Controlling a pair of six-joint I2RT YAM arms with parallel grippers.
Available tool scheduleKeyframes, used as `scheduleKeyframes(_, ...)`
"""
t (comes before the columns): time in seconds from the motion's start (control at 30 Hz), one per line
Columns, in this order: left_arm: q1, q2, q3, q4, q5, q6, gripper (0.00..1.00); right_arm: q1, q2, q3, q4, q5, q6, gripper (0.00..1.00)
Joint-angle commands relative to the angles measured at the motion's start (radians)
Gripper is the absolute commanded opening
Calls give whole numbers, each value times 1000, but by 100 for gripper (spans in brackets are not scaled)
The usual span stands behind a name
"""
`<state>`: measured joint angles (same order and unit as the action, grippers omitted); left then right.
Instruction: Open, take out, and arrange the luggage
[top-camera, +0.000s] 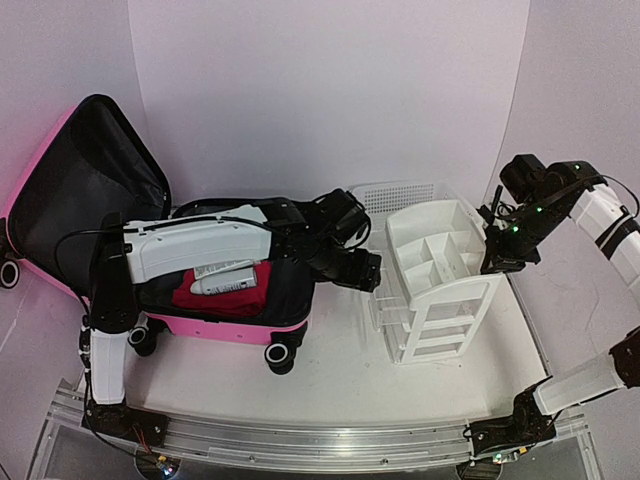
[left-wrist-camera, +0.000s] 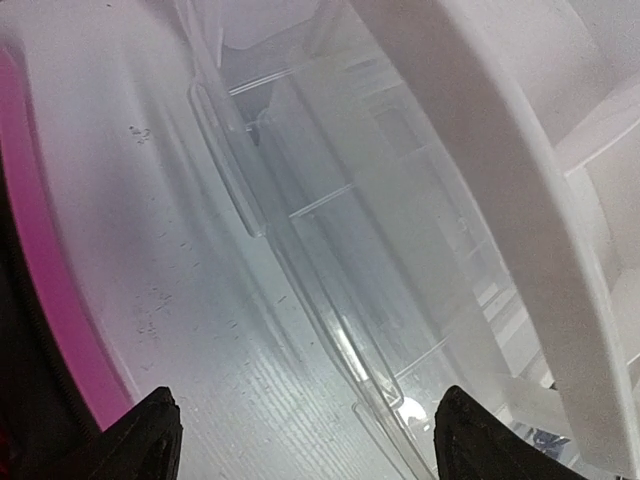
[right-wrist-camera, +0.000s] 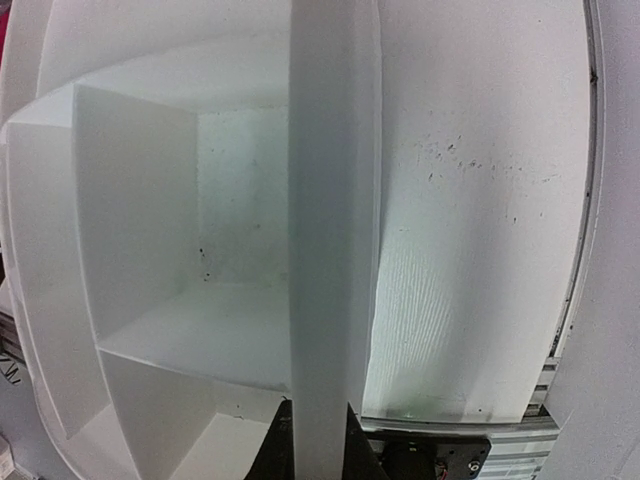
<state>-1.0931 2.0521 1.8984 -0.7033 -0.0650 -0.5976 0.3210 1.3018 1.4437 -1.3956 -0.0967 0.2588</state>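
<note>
The hot-pink luggage (top-camera: 235, 328) lies open at the left, its black-lined lid (top-camera: 85, 190) raised. A red cloth (top-camera: 225, 290) and a white tube (top-camera: 225, 281) lie inside it. My left arm reaches across the luggage. My left gripper (top-camera: 372, 272) is open and empty beside the left side of the white drawer organizer (top-camera: 440, 270). In the left wrist view, the left gripper (left-wrist-camera: 310, 445) faces a clear drawer (left-wrist-camera: 330, 200), with the luggage's pink edge (left-wrist-camera: 40, 260) at the left. My right gripper (top-camera: 497, 255) is shut on the organizer's right wall (right-wrist-camera: 325, 200); it also shows in the right wrist view (right-wrist-camera: 318, 440).
A white mesh basket (top-camera: 395, 193) stands behind the organizer. The organizer leans over on the white tabletop (top-camera: 340, 375). A metal rail (top-camera: 320, 435) runs along the near edge. Purple walls close in the back and sides.
</note>
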Motion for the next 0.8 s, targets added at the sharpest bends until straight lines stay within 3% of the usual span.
scheduleKeyframes(0.0,9,-90,-61,-111,-128,51,87,-2,-48,10,27,20,-8,0)
scheduleKeyframes(0.27,9,-156,-66,-141,-142,96,88,-3,-49,6,15,31,-7,0)
scheduleKeyframes(0.5,10,-225,-66,-153,-125,135,97,-3,-52,-1,14,35,-11,0)
scheduleKeyframes(0.67,26,-335,-108,-155,-39,313,99,-3,-57,-13,15,21,-32,0)
scheduleKeyframes(0.77,129,-470,-241,-156,47,438,99,-3,-64,-12,16,3,-51,0)
